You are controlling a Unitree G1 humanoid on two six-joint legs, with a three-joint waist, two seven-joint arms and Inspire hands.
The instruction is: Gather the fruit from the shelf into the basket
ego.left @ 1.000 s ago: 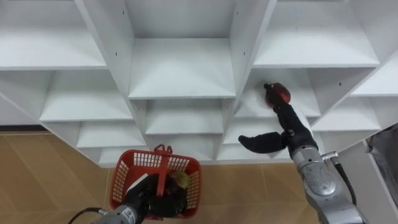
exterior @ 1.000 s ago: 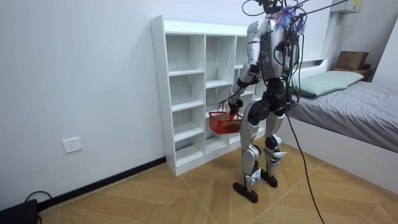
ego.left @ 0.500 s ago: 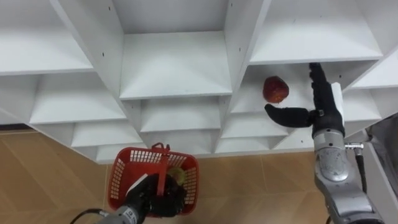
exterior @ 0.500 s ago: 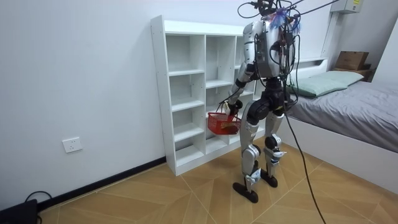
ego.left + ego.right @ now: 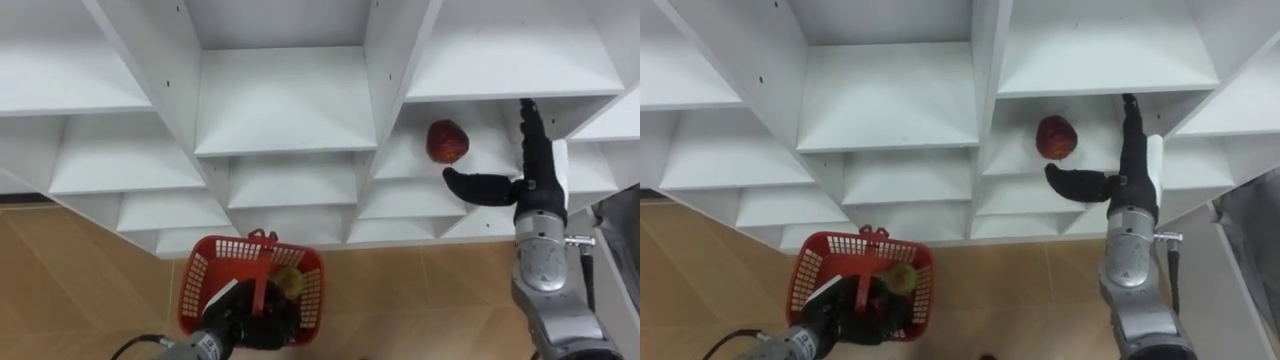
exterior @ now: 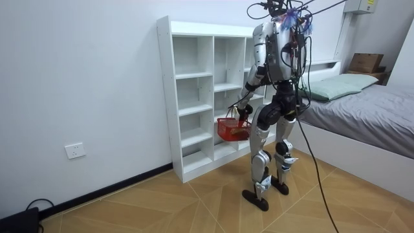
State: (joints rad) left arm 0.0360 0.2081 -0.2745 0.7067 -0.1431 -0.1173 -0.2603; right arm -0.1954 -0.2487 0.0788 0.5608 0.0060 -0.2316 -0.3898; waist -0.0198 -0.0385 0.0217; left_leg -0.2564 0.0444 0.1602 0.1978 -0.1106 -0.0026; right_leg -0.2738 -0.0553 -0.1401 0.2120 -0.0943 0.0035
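Closet shelf (image 5: 408, 160): red fruit (image 5: 447, 141) just left of your spread, empty right hand (image 5: 537, 180). Reaching step; next, wrap it. Left hand (image 5: 235, 318) clamps the red basket (image 5: 203, 282) handle.

A plain white wall (image 6: 77, 77) ran behind a tall white closet (image 6: 165, 97) of open compartments, which stood on the floor against it. The floor (image 6: 162, 204) was light wood laid in a herringbone pattern, edged by a dark skirting board (image 6: 110, 189). A white socket (image 6: 76, 151) sat low on the wall. At the room view's right stood a bed (image 6: 375, 123) with a grey cover and a pale green pillow (image 6: 336, 86), with a brown cardboard box (image 6: 366, 62) behind it.
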